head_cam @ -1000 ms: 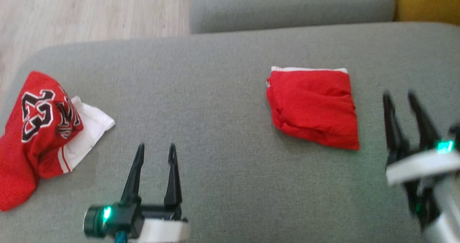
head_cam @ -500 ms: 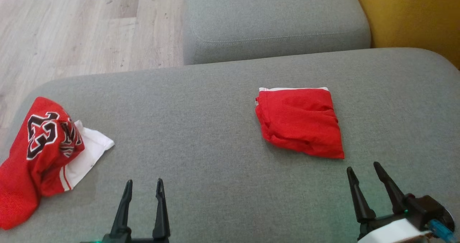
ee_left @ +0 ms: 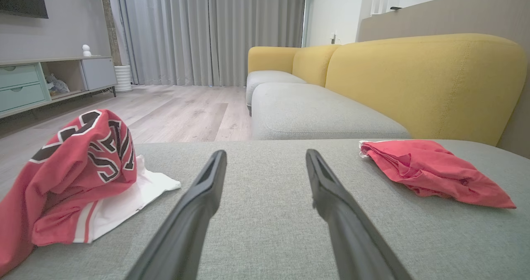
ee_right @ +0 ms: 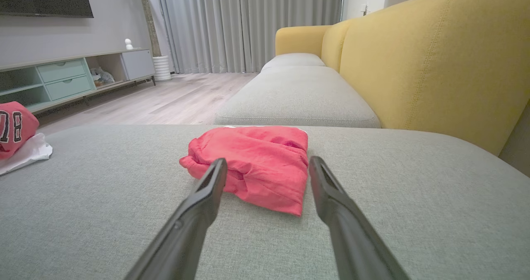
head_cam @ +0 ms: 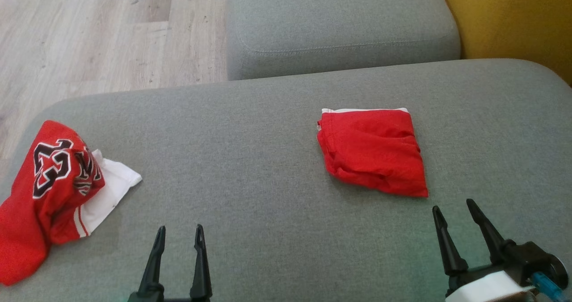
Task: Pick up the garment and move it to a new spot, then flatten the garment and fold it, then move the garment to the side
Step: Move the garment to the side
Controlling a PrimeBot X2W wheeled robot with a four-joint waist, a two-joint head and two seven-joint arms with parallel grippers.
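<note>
A folded red garment (head_cam: 373,152) with a white hem lies flat on the grey sofa seat (head_cam: 250,159), right of centre. It also shows in the left wrist view (ee_left: 430,170) and the right wrist view (ee_right: 252,164). A crumpled red jersey (head_cam: 44,190) with black-and-white lettering sits in a heap over white cloth at the seat's left edge (ee_left: 78,164). My left gripper (head_cam: 179,227) is open over bare cushion, between the two garments (ee_left: 266,153). My right gripper (head_cam: 452,204) is open just short of the folded garment's near corner (ee_right: 267,160). Neither holds anything.
A second grey seat cushion (head_cam: 339,20) lies beyond the first, with a yellow backrest (head_cam: 514,20) along the right. Wooden floor (head_cam: 89,34) runs past the seat's left and far edges. A TV cabinet (ee_right: 74,79) and curtains stand across the room.
The head view has shifted, so the whole scene sits lower in it. Both grippers have drawn back toward the near edge, still open. Neither garment has moved on the seat.
</note>
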